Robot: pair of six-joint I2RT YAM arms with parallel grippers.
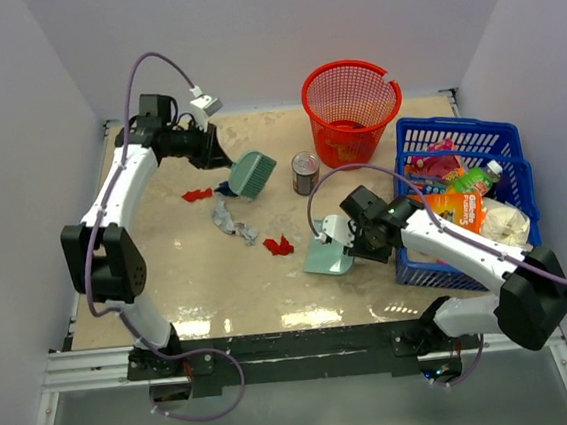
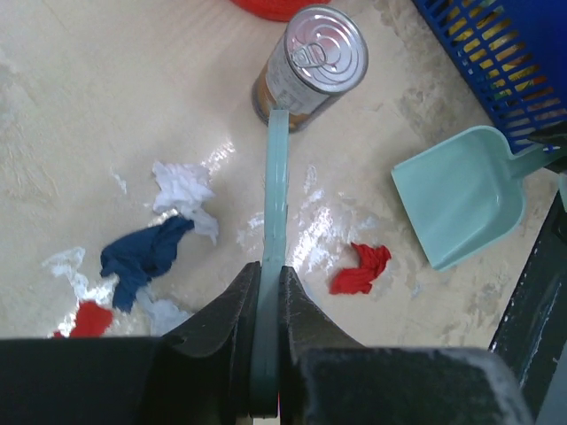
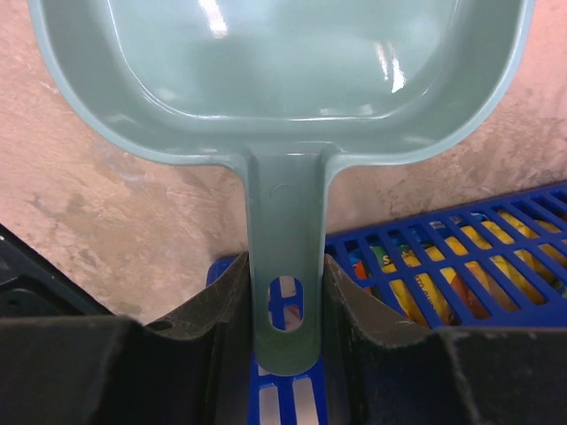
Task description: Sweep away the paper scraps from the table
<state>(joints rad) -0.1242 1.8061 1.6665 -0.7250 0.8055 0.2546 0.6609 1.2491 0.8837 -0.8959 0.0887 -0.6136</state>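
While left claw (image 2: 270, 273) grips brush (image 2: 277, 186) and right claw (image 3: 283, 266) dustpan (image 3: 283, 80), a wide stroke could topple the tin can (image 2: 314, 62). It may scatter paper scraps (image 2: 361, 268).

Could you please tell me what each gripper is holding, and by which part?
The left gripper clamps the brush by its handle; the right gripper clamps the dustpan by its handle, near the end.

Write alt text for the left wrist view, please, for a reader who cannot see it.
The left gripper is shut on a thin teal brush, seen edge-on and pointing toward a tin can. Red, dark blue and white paper scraps lie on either side of it on the beige table. A teal dustpan is at right, with a blue crate beyond it.
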